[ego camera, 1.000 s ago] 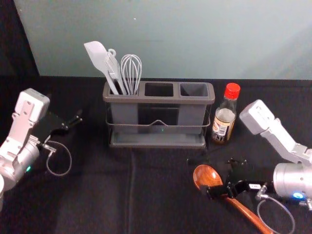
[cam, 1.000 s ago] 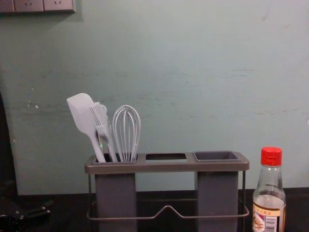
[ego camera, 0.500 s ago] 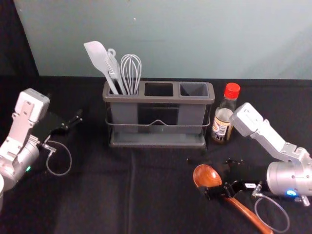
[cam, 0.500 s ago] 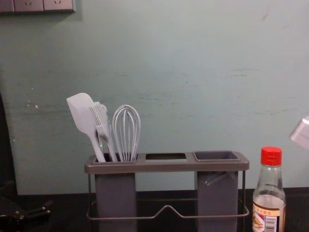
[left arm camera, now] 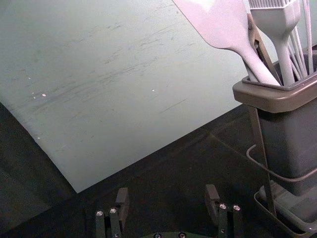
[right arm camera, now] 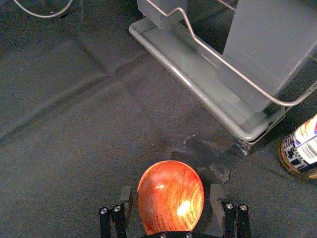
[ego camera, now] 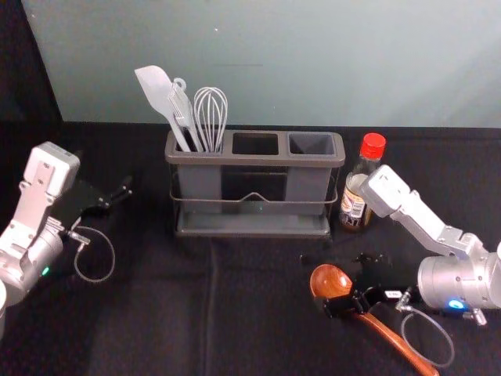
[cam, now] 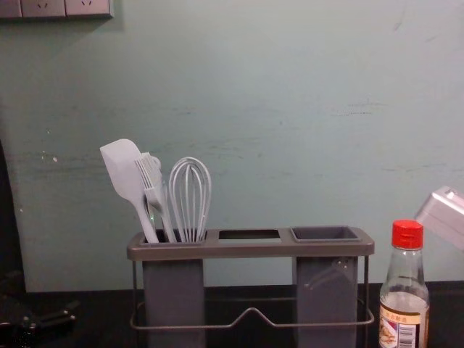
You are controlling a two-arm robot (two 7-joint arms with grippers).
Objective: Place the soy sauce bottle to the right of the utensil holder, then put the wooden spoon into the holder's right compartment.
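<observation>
In the head view, see the right gripper (ego camera: pixel 344 282) slightly farther inward, around the spoon (ego camera: pixel 329 280) on creased cloth (ego camera: pixel 141 321). Find the bottle (ego camera: pixel 353 208) still upright, right of the holder (ego camera: pixel 211 160); so, judge spoon not yet grasped, gripper closing next. In the left wrist view, see the left gripper (left arm camera: pixel 167 191) parked, fingers apart. In the right wrist view, find fingers apart beside a round, glossy wooden bowl (right arm camera: pixel 170 196), without clear grip. In the chest view, notice a pale arm part (cam: pixel 444 215) nearer the smooth red cap (cam: pixel 407 234).
</observation>
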